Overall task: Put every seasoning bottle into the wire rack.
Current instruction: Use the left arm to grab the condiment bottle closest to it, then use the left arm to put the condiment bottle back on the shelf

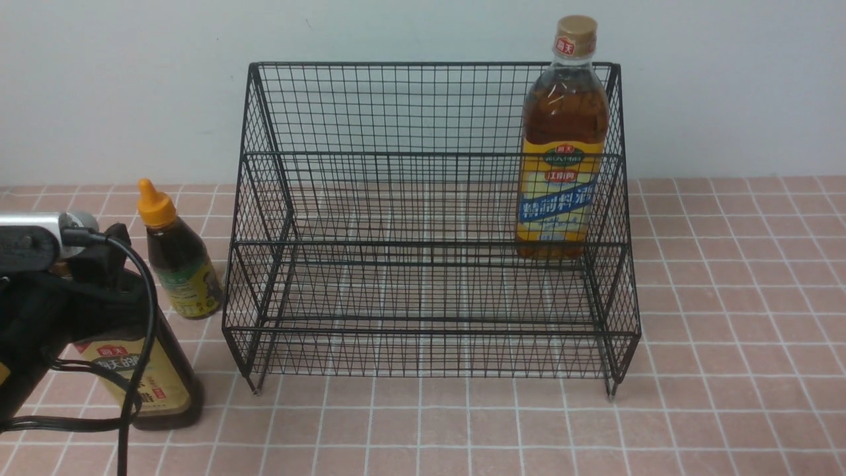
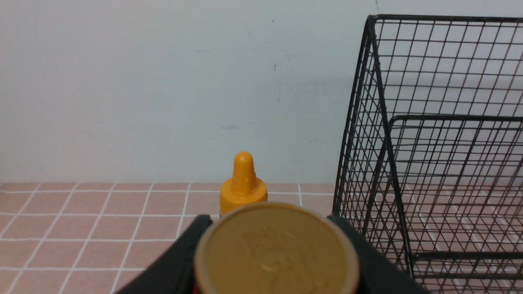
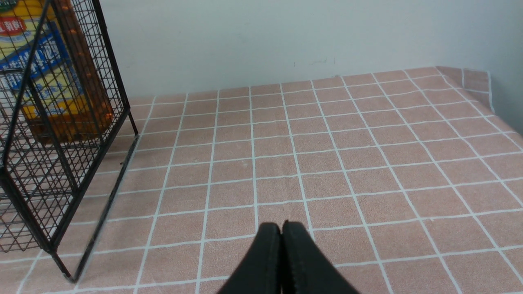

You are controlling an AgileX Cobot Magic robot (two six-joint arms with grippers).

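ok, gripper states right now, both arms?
Left gripper: jaws flank the dark bottle under its cap; grip cannot be told.
Right gripper: shut, holding nothing.

Left arm [image 1: 30, 330]: low, near left; left gripper [image 2: 269, 224]: fingers [image 2: 179, 255] on both sides of gold-capped dark bottle [image 1: 158, 380], grip cannot be told; right gripper [image 3: 282, 230]: jaws closed together, empty.
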